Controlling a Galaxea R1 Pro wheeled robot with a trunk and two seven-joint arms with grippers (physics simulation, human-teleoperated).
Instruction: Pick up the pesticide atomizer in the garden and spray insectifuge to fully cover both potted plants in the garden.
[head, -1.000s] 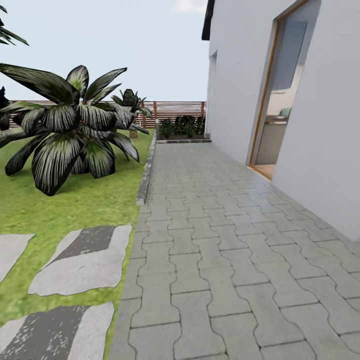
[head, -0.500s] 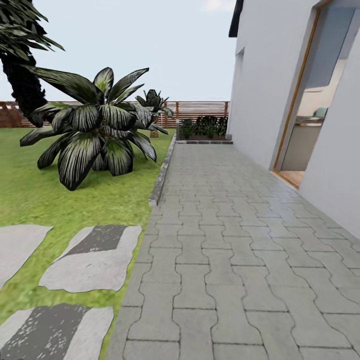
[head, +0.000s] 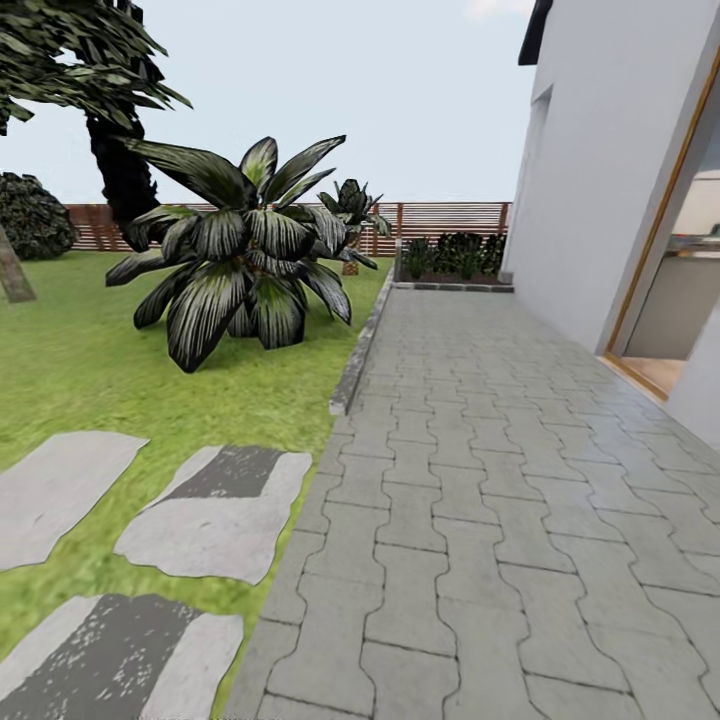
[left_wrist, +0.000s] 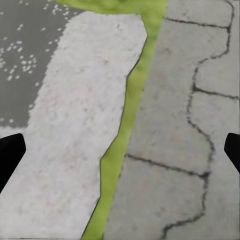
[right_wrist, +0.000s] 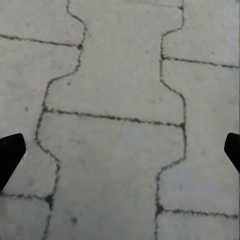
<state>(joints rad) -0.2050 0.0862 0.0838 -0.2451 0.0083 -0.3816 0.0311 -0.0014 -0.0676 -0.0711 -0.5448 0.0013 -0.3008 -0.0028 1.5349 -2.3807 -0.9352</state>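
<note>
We stand on a grey interlocking paver path (head: 470, 480) that runs from the lower right of the head frame up toward centre. A white house wall (head: 600, 180) fills the right side, with a wood-trimmed doorway (head: 680, 290) open at the right edge. A low stone kerb (head: 358, 350) separates the path from the lawn (head: 90, 370) of the garden, which takes the left half of the frame. Flat grey stepping stones (head: 215, 515) lie in the grass at lower left.

At left of centre a big spiky striped plant (head: 245, 260) is rooted in the grass. Behind it, at upper left, we see a dark columnar tree, and a rounded dark bush (head: 35, 215) at the far left edge. A brown slat fence (head: 440, 220) closes the background, and a raised bed of dark shrubs (head: 455, 258) sits at the far end of the path, against the house.

We cannot pick out the atomizer or the two small potted plants here.

In the left wrist view the left gripper (left_wrist: 120, 155) hangs over the seam where a stepping stone, a strip of grass and the pavers meet; its dark fingertips (left_wrist: 10, 155) sit at opposite frame edges, spread wide, nothing between them. In the right wrist view the right gripper (right_wrist: 120, 152) hangs over bare pavers, fingertips (right_wrist: 10, 155) equally far apart and holding nothing.
</note>
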